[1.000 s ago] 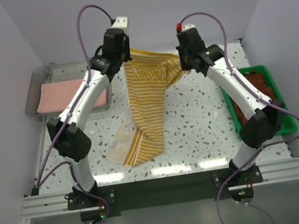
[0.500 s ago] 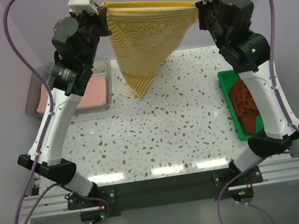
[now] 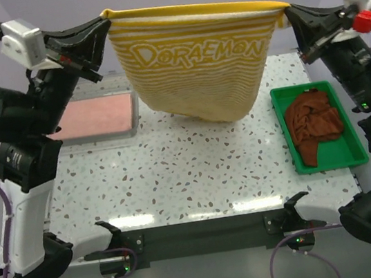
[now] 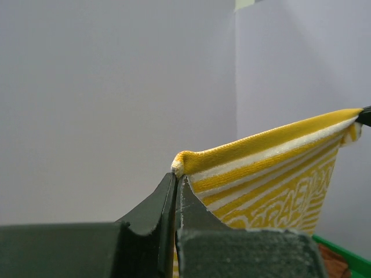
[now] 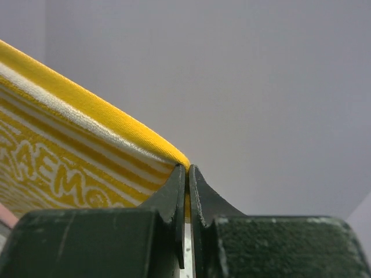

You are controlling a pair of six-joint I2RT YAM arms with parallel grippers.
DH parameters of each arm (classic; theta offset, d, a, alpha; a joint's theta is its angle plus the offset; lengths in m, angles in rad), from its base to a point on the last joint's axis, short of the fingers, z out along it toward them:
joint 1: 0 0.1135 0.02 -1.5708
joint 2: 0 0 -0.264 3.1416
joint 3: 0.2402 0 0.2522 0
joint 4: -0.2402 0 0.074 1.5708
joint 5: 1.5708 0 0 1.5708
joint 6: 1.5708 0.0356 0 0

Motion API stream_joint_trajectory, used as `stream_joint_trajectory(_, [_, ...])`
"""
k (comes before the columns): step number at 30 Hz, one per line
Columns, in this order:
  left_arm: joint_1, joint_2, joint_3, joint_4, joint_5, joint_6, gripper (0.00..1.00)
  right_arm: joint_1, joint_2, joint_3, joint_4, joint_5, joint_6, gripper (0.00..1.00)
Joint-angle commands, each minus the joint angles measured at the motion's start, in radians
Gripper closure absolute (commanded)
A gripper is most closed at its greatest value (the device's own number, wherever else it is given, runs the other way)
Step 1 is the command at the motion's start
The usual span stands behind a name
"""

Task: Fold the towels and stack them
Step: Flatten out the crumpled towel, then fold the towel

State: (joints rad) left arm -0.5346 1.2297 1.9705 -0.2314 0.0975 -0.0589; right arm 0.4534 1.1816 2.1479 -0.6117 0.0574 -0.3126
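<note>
A yellow-and-white striped towel [image 3: 196, 67] hangs spread high above the table, its top edge pulled taut between both arms. My left gripper [image 3: 103, 20] is shut on its left top corner [image 4: 181, 164]. My right gripper [image 3: 286, 10] is shut on the right top corner [image 5: 182, 161]. The towel's lower edge sags to about the table's far middle. A rust-brown towel [image 3: 314, 123] lies crumpled in the green tray [image 3: 355, 153] at the right. A salmon-pink towel [image 3: 95, 117] lies flat in the clear grey bin [image 3: 136, 129] at the left.
The speckled table [image 3: 190, 173] stretches in front of the hanging towel. Grey walls enclose the back and sides. Both arms are raised high at the left and right edges of the top view.
Both grippers have risen and moved far apart, lifting the striped towel off the table and stretching it flat so its lettering shows.
</note>
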Motion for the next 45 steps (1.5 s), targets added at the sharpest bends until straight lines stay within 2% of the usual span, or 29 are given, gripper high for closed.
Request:
stream_joint_trajectory(1, [0.039,-0.041,0.082,0.061,-0.102,0.053,1.00,-0.035,-0.030,0.084,0.033,0.095,-0.057,1.00])
stream_joint_trajectory(9, [0.039,0.069,0.174,0.052,-0.172,0.053,1.00,-0.035,0.062,0.127,0.099,0.176,-0.037,1.00])
stream_joint_trajectory(13, [0.039,0.219,0.255,0.050,-0.284,0.094,1.00,-0.035,0.191,0.176,0.176,0.263,-0.078,1.00])
stream_joint_trajectory(18, [0.051,0.355,0.265,0.142,-0.328,0.113,1.00,-0.035,0.374,0.251,0.236,0.381,-0.187,1.00])
stream_joint_trajectory(22, [0.085,0.486,0.249,0.181,-0.326,0.079,1.00,-0.048,0.483,0.204,0.319,0.433,-0.250,1.00])
stream_joint_trajectory(29, [0.206,0.706,0.257,0.150,-0.266,-0.054,1.00,-0.162,0.621,0.083,0.377,0.346,-0.158,1.00])
stream_joint_trajectory(34, [0.242,0.839,0.254,0.150,-0.202,-0.074,1.00,-0.212,0.688,-0.017,0.409,0.268,-0.120,1.00])
stream_joint_trajectory(39, [0.249,0.873,0.181,0.170,-0.130,-0.081,1.00,-0.226,0.722,-0.094,0.399,0.211,-0.161,1.00])
stream_joint_trajectory(45, [0.252,0.801,-0.008,0.149,-0.090,-0.119,1.00,-0.226,0.673,-0.216,0.213,0.210,-0.171,1.00])
